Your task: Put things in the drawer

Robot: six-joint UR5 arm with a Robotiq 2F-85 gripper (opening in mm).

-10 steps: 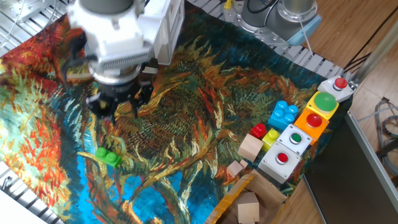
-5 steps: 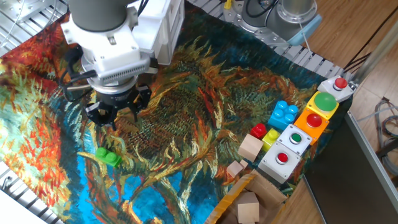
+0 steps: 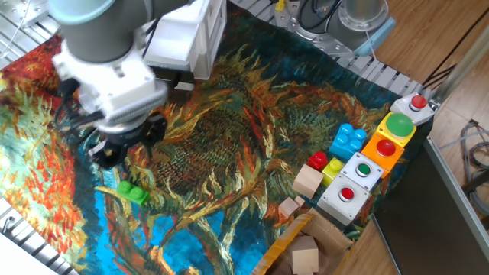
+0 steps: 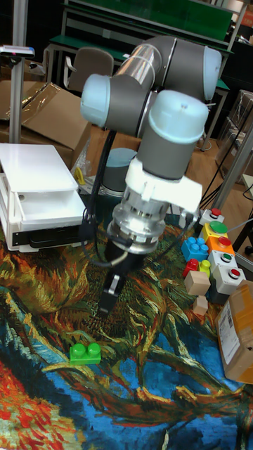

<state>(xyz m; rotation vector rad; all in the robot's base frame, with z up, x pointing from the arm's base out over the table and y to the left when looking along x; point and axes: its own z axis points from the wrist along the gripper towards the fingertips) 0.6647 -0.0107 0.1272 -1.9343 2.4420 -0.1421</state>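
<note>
A small bright green studded brick lies on the painted cloth near the front left. My gripper hangs well above and behind it, not touching it. The black fingers stand apart, open, with nothing between them. The white drawer is pulled out of the small white cabinet at the back left, and its tray looks empty from here. The arm hides part of the cabinet in the fixed view.
At the right stand blue, red and yellow bricks, two wooden blocks, and a row of button boxes. A brown cardboard box sits at the front right edge.
The arm has swung left and a little toward the front, bringing the gripper closer over the green brick. The brick has not moved.
</note>
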